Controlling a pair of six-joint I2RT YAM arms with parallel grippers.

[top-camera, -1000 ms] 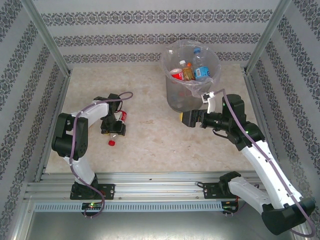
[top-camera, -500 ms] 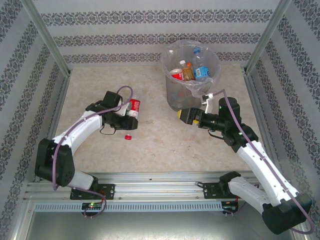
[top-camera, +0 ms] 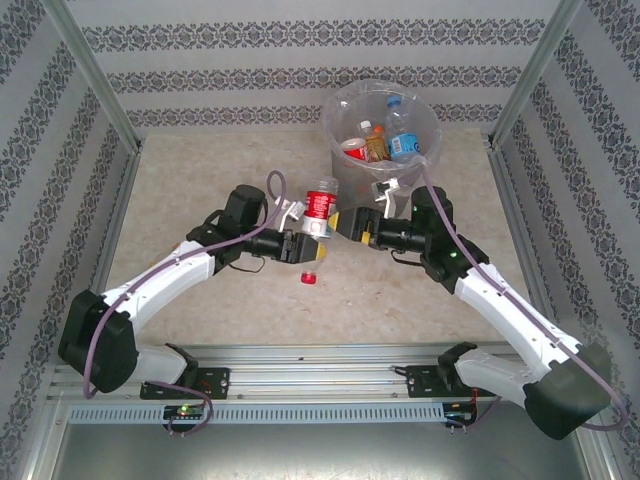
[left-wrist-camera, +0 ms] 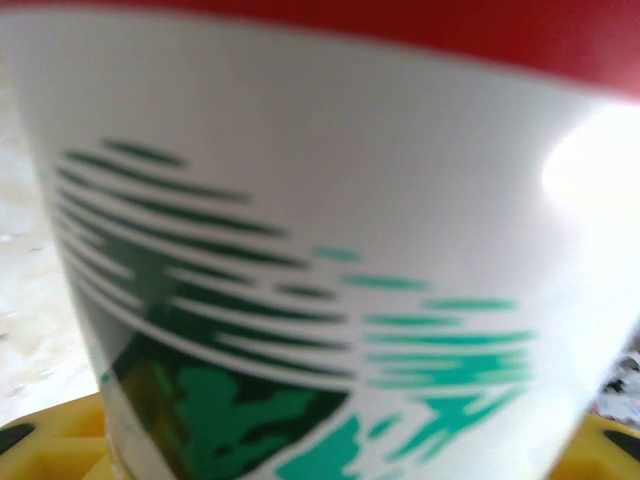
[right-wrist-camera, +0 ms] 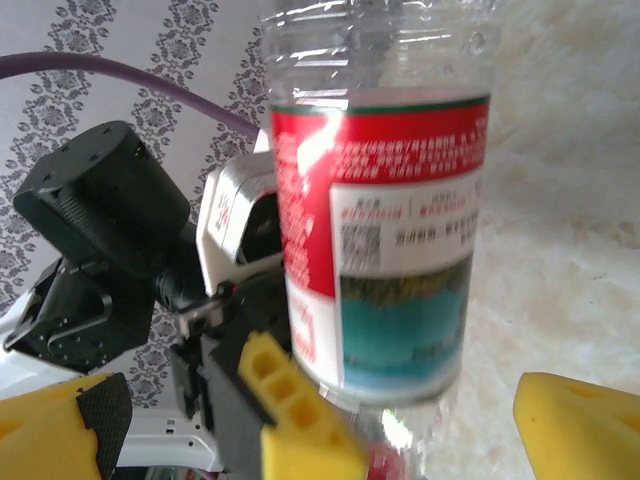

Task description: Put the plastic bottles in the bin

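In the top view my left gripper (top-camera: 312, 241) is shut on a clear plastic bottle (top-camera: 321, 204) with a red label, held above the table with its red cap (top-camera: 310, 277) pointing down. The left wrist view has its white, green and red label (left-wrist-camera: 320, 200) pressed close, with a yellow pad (left-wrist-camera: 50, 440) at the bottom corner. My right gripper (top-camera: 351, 227) stands open just right of the bottle, facing it. From the right wrist the bottle (right-wrist-camera: 385, 230) stands ahead of the right gripper (right-wrist-camera: 315, 435), apart from its fingers. The grey bin (top-camera: 346, 172) behind holds several bottles (top-camera: 378, 141).
The bin's clear bag sticks up round its rim (top-camera: 337, 103). Patterned walls and metal posts (top-camera: 100, 90) close in the marble-look table (top-camera: 200, 170) on three sides. The arm bases sit on the rail (top-camera: 320, 380) at the near edge.
My left arm lifted the bottle off the table and carried it right, towards the bin. My right gripper swung left to meet it, staying open.
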